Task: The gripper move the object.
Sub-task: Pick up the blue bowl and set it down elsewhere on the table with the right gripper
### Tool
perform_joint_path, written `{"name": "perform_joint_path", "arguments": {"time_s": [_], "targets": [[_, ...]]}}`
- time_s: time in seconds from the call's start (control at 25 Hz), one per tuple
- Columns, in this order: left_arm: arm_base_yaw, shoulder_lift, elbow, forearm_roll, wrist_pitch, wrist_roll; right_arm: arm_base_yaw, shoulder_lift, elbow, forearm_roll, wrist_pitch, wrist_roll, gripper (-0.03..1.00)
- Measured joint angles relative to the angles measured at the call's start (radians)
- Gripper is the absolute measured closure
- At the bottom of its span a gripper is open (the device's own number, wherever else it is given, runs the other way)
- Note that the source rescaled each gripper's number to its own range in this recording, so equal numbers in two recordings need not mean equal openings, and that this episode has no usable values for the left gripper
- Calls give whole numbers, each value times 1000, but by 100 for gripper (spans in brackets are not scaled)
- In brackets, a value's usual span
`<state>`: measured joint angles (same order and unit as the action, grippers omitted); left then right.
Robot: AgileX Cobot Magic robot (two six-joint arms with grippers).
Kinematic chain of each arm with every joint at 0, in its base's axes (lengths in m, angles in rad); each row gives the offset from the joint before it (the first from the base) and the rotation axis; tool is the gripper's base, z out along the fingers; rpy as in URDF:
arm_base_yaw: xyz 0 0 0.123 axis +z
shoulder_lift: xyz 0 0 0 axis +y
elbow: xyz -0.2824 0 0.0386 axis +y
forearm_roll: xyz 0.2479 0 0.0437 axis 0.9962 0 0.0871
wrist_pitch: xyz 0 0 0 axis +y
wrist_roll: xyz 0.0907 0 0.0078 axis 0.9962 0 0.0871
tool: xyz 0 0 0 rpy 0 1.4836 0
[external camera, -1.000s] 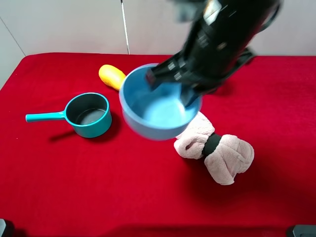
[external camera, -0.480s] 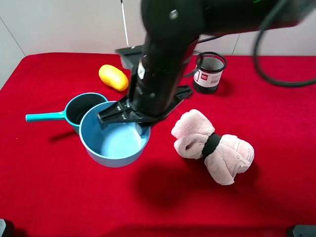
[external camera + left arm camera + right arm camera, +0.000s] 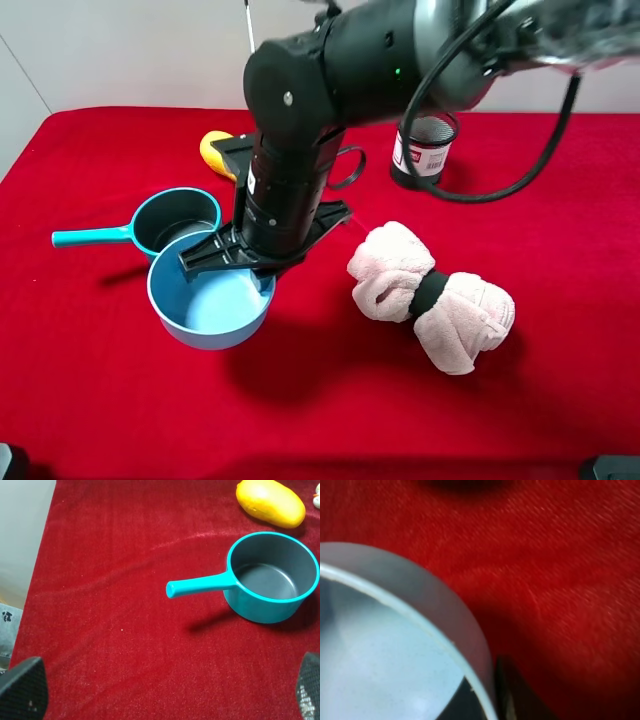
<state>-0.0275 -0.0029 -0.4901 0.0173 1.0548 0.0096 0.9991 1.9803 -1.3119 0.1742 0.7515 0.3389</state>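
One arm, the right, reaches across the middle and bends steeply down. Its gripper [image 3: 262,276] appears clamped on the rim of the light-blue bowl [image 3: 208,308], just beside the teal saucepan [image 3: 180,232]. The left gripper [image 3: 165,687] hangs spread wide, empty. The mesh cup [image 3: 425,150] label is illegible.

Mesh cup [image 3: 424,148] label [image 3: 409,155]: red-white with barcode, print too small to read.

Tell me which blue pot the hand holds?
The light-blue bowl, which has no handle: the hand grips its rim. The darker teal saucepan, with its long handle, is not held.
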Motion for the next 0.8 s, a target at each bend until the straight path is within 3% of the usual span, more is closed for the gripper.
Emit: {"name": "perform_joint_path", "arguments": {"time_s": [0.8], "targets": [[0, 0, 0, 0, 0, 0, 0, 153, -1, -18, -124, -3, 97]]}}
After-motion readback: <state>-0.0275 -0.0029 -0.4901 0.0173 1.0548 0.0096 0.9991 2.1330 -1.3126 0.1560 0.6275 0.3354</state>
